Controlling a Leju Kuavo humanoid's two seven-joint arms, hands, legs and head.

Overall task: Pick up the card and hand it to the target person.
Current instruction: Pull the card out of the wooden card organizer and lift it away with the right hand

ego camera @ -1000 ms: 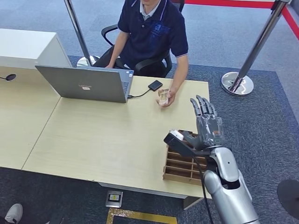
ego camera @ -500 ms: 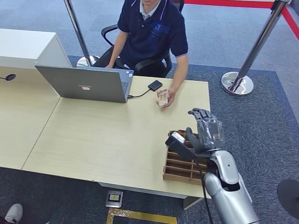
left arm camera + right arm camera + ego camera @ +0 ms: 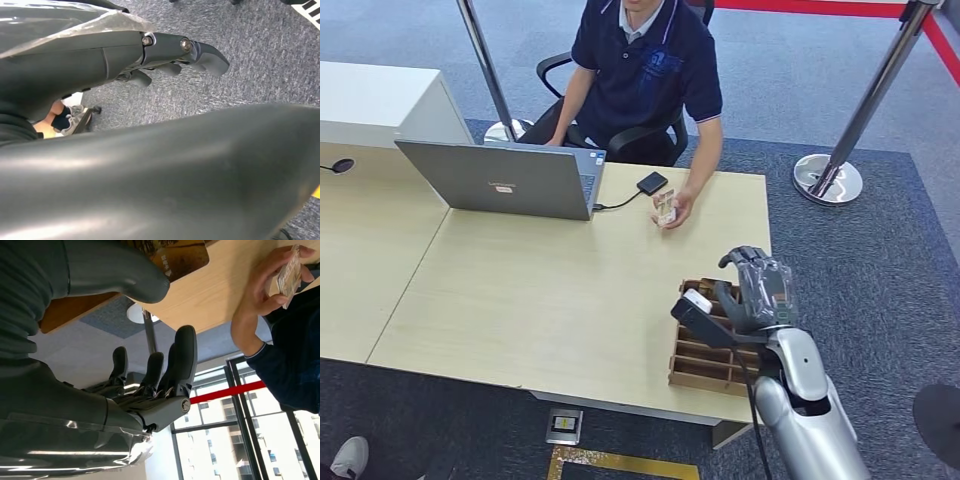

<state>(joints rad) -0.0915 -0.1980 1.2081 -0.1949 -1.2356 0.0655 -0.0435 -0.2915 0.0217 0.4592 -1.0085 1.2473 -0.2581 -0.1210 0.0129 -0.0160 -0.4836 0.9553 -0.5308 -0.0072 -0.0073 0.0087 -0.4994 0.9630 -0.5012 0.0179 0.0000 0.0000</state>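
You are looking down on a pale wooden desk (image 3: 546, 290) filling the middle of the frame, standing on blue-grey carpet (image 3: 878, 260). A chrome stanchion post with round base (image 3: 827, 178) stands at upper right, a black office chair (image 3: 652, 140) at top centre, and a white cabinet (image 3: 380, 100) at upper left.

Bright, even overhead light; soft shadows; windows (image 3: 260, 440) blown out (right wrist view); near fingers (image 3: 203, 52) blurred.
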